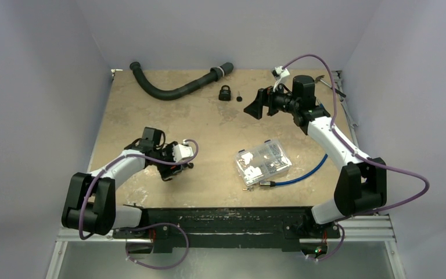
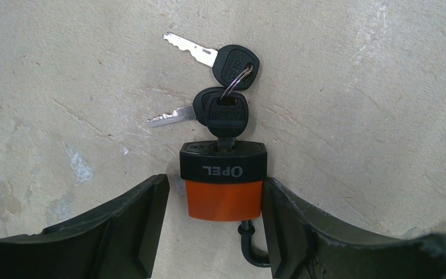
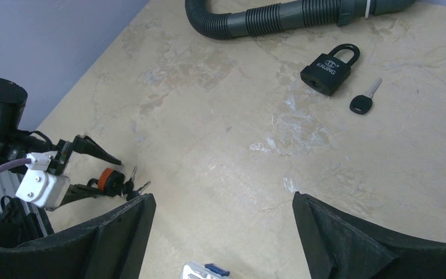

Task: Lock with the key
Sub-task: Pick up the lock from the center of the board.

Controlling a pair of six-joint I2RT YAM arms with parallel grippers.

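An orange padlock point(image 2: 223, 197) with a black cap lies flat on the table, with a black-headed key point(image 2: 226, 116) in its keyhole. Two more keys hang on the same ring. My left gripper point(image 2: 213, 186) straddles the lock body and is open. The right finger point(image 2: 290, 226) touches the lock's side, while the left finger point(image 2: 145, 221) stands a little apart. The shackle point(image 2: 250, 247) is partly hidden behind the right finger. In the right wrist view the lock point(image 3: 109, 179) shows small at the left. My right gripper point(image 3: 223, 200) hovers open and holds nothing.
A black padlock point(image 1: 225, 93) and a loose key point(image 1: 239, 96) lie at the back, in front of a black corrugated hose point(image 1: 174, 87). A clear plastic box point(image 1: 262, 163) and a blue cable point(image 1: 308, 174) lie in the middle right.
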